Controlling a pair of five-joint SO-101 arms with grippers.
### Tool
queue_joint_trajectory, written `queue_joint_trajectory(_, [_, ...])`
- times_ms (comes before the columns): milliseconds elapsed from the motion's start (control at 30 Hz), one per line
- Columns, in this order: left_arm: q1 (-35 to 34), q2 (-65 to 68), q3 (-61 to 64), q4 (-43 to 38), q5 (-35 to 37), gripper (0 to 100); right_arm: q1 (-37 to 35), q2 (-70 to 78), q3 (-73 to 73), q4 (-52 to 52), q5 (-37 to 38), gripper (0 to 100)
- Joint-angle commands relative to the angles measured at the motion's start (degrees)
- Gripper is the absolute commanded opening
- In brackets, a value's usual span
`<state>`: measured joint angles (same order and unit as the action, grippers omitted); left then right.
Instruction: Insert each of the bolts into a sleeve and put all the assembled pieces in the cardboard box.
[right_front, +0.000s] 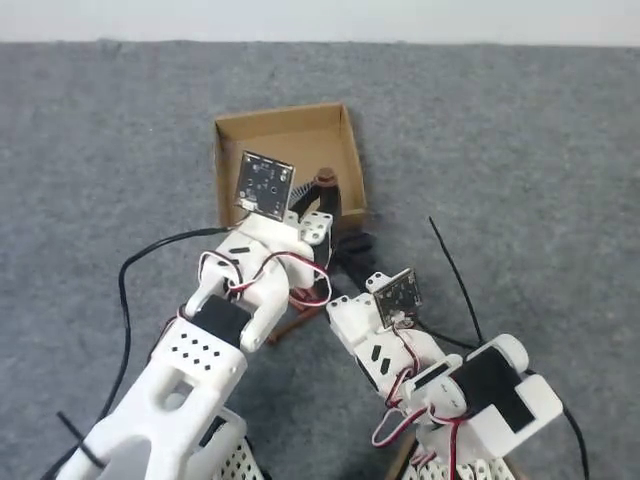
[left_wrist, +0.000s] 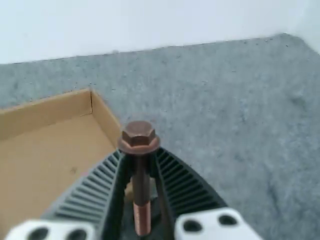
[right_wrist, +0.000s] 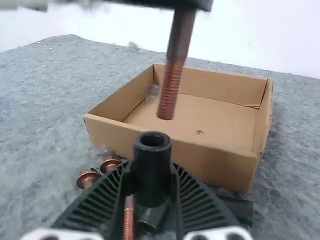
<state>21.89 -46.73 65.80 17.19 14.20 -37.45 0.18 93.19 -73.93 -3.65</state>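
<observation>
Copper-coloured and threaded, a hex-head bolt (left_wrist: 139, 136) hangs shank-down in the left pincer (left_wrist: 139, 155), whose ribbed fingers are clamped on the shank just under the head. The right pincer (right_wrist: 151, 180) grips a black sleeve (right_wrist: 151, 146) upright, bore open to the top, with its fingers closed on the sleeve's sides.

In the right wrist view the bolt's tip sits above the sleeve's mouth and clear of it. The high view suggests the bolt is over the near wall of the cardboard box (right_front: 222, 160), a little beyond the sleeve. On that evidence this pairing is being lined up and is not yet made.

The rest of the job looks untouched. No assembled piece lies on the part of the box floor that shows, though the arm hides some of it in the high view. Two loose bolts (right_wrist: 99, 171) lie on the grey felt-covered bench (right_wrist: 45, 100), just outside the box's near wall, and a third bolt (right_wrist: 128, 220) lies under the right pincer. A dark piece (right_wrist: 240, 207) beside that pincer may be another sleeve; it is too hidden to tell. Judged from this, every bolt awaits its sleeve, and nothing has reached the box.
</observation>
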Motion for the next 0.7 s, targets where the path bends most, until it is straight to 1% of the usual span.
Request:
queue_joint_trajectory(0, [0.1,-2.1,-0.5,-2.2,-0.6,1,-0.3,-3.3,0.2,-1.6,1.1,0.7])
queue_joint_trajectory(200, [0.2,-2.1,-0.2,-2.2,-0.6,1,-0.2,-3.5,0.2,-1.7,1.1,0.7])
queue_joint_trajectory(367, [0.5,-2.5,1.5,-2.2,-0.6,1,1.4,-3.6,0.0,-1.7,1.1,0.7])
queue_joint_trajectory(667, [0.5,-2.7,1.1,-2.2,-0.5,1,1.4,-3.1,-0.3,-1.5,1.1,0.7])
